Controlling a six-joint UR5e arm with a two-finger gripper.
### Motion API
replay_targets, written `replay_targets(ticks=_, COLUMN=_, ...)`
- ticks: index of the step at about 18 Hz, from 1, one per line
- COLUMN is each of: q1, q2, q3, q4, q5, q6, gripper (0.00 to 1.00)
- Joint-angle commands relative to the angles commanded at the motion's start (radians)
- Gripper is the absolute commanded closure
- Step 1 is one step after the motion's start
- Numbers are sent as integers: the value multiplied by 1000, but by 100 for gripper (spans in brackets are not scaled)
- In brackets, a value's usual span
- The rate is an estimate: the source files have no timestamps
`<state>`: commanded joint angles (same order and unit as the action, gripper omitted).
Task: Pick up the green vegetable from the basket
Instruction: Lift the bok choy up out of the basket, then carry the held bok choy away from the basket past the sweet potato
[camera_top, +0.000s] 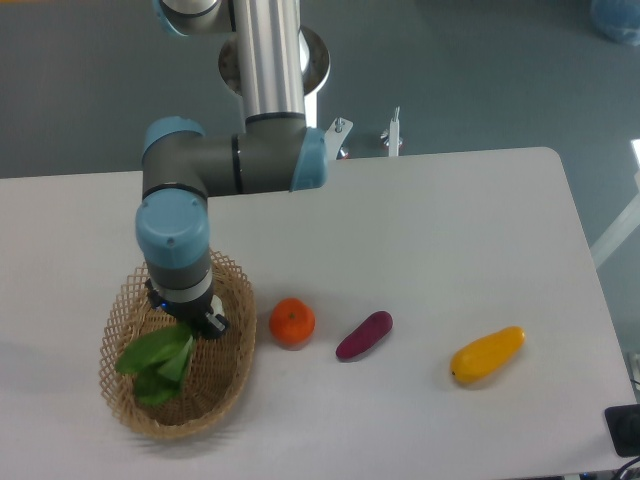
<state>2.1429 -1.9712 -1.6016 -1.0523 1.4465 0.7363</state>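
The green vegetable (155, 362) shows as bright green leaves over the left half of the tan wicker basket (243, 345). Its pale stalk end runs up under my gripper (200, 325), which points down into the basket from above and is shut on that stalk end. The blue and grey wrist hides most of the fingers. The leaves hang down to the left of the gripper, and the basket rests on the white table at the front left.
On the table right of the basket lie an orange fruit (292, 322), a purple oblong vegetable (364, 335) and a yellow oblong vegetable (487, 354). The arm's upright column (272, 60) rises behind the basket. The table's front edge lies just below the basket.
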Motion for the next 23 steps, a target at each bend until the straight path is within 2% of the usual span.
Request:
replay_targets(ticks=4, q1=66, q2=-8, q3=64, q4=-3, q5=14, q6=58, gripper=97)
replay_targets(ticks=8, q1=153, q2=-21, q3=97, q4=-9, q5=29, q6=148, gripper=96)
replay_targets(ticks=9, q1=182, q2=-21, q3=109, q4=-20, q5=26, q6=185, gripper=96)
replay_targets(ticks=11, q1=222, q2=-29, q3=140, q4=-86, q5=31, q6=241, gripper=96)
replay_targets(ticks=13, q1=285, q2=-67, q3=210, q4=-142, q5=57, q6=334, gripper=96)
replay_targets(ticks=18, q1=376, q2=-161, q3=376, q4=-192, q5=61, q6=451, gripper=96)
replay_targets(ticks=20, q1=408, q2=-176, q3=396, q4=-192, q5=55, q6=517, gripper=96)
replay_targets(ticks=23, q1=463, q2=-195, q3=400, q4=-193, q5=64, q6=538, gripper=96)
